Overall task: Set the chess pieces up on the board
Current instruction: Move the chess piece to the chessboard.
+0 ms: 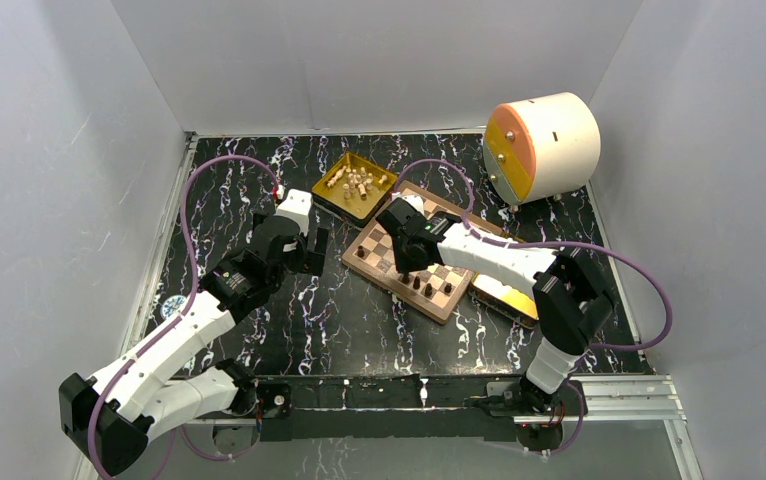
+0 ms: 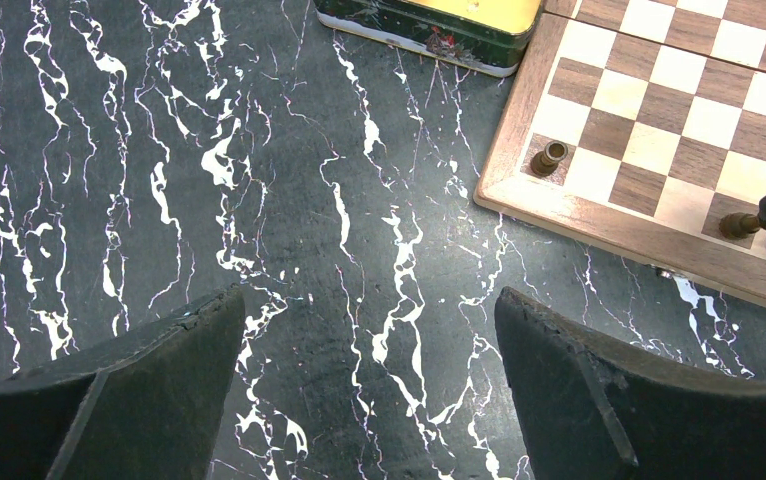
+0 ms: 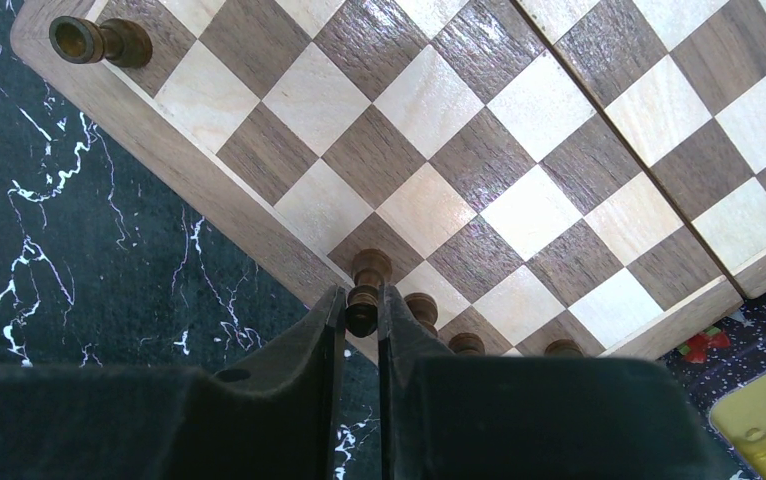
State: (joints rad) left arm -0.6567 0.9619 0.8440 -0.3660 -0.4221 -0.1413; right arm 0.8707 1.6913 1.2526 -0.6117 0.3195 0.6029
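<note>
Right gripper [image 3: 362, 322], nearly closed, pinched one dark piece [image 3: 369, 272] at the edge of the board [image 3: 459, 160]; neighbouring pieces [image 3: 421, 308] were half hidden behind its fingers [image 3: 299, 400]. Left gripper [image 2: 369, 335] gaped wide, empty.

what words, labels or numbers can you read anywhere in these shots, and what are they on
No text can be read in any view.
Round mark at the left edge of the table: too small to tell if it holds letters.
Dark side of the gold tray: red print, blurred, nothing legible.
Board, chess pieces, white and orange drum: no writing visible.
</note>
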